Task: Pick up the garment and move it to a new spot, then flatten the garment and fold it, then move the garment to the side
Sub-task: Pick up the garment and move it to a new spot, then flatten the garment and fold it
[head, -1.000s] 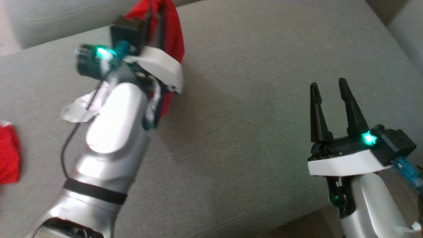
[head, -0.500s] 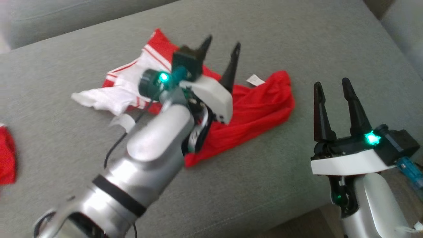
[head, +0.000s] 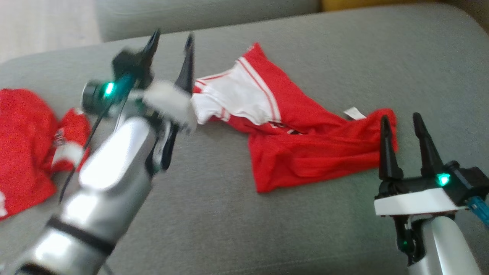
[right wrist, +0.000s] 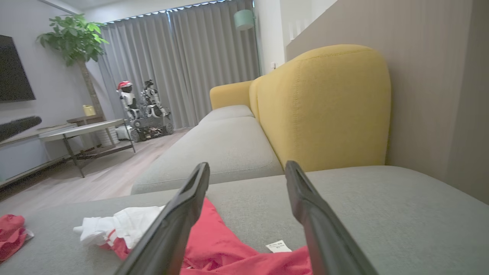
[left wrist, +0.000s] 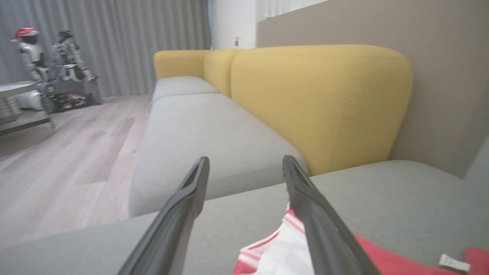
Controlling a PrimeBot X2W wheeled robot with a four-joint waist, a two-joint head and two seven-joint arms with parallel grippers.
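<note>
A: Where did the garment (head: 301,149) lie?
B: Crumpled on the grey cushion (head: 229,214), red with a white panel.
A: Was anything gripped?
B: No. The left gripper (head: 172,35) stood spread and empty near its white end; the right gripper (head: 400,117) likewise, by its red end.

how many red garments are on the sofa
2. One garment lies crumpled at the middle of the cushion; a second red heap sits at its left end, partly cut off.

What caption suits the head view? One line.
Left gripper and right gripper, both open, flank a crumpled red-and-white garment on the grey sofa.
</note>
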